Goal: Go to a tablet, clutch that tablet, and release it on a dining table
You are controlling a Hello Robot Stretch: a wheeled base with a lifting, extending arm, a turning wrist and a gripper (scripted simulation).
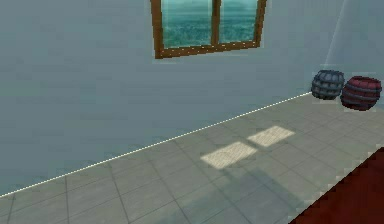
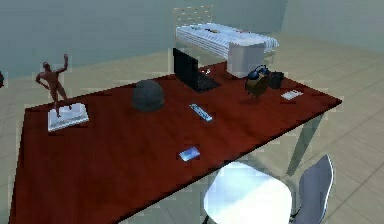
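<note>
While gripper state cannot be told, the arm side view gives a red-brown table (image 2: 100, 170) bearing flat items: a blue-faced slab (image 2: 190, 154) near its near edge, a longer strip (image 2: 201, 112) mid-table and a pale slab (image 2: 291, 95) toward the view's right. Which is the tablet: cannot tell. Farther out are a laptop (image 2: 190, 70), a dark dome (image 2: 150, 95) and a statue (image 2: 55, 80) on a book (image 2: 68, 118). White chair (image 2: 250, 195) just beside the table. Forward view: window (image 1: 208, 25), blue barrel (image 1: 327, 84), red barrel (image 1: 361, 92).

The table (image 2: 110, 165) looks like polished dark red wood with a soft sheen. The chair (image 2: 255, 192) seat seems smooth white plastic. The window frame (image 1: 158, 40) is brown wood and the floor (image 1: 140, 180) is matt grey tile. The 2 casks, a blue-grey barrel (image 1: 327, 84) and a dark red barrel (image 1: 361, 92), show banded staves.
</note>
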